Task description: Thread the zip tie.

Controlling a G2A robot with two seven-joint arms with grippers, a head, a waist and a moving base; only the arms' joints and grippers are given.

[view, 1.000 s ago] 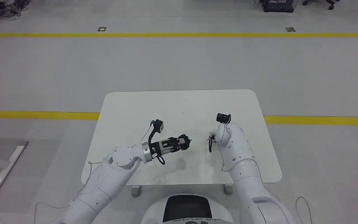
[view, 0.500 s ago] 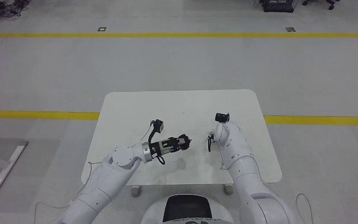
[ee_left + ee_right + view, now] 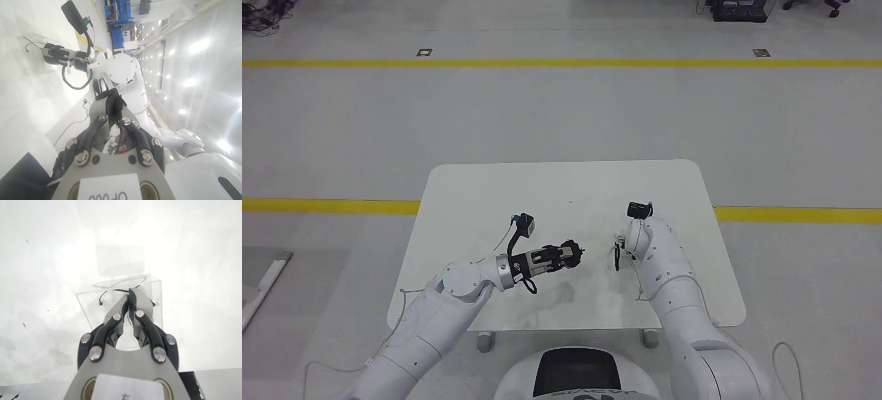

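Here's the zip tie [image 3: 101, 303], a thin black strand with its small head curling off to one side, and it's pinched right at the tips of the right gripper [image 3: 129, 294], whose fingers are pressed tight together on it. The strand hangs over a clear plastic piece [image 3: 88, 308] lying on the white table [image 3: 572, 190]. Whether the tie actually touches that plastic I can't make out, because reflections in it double up the black line. Across from it sits the left gripper [image 3: 113, 98], pointing straight at the right one. The two are near each other but apart, over the front middle of the table. The left one's fingers are drawn together as well, with a crumpled black material [image 3: 115, 103] bunched at the tips, and I can't tell what that stuff is. Beyond the table edge, a yellow line [image 3: 332, 206] runs across the pale floor on both sides.
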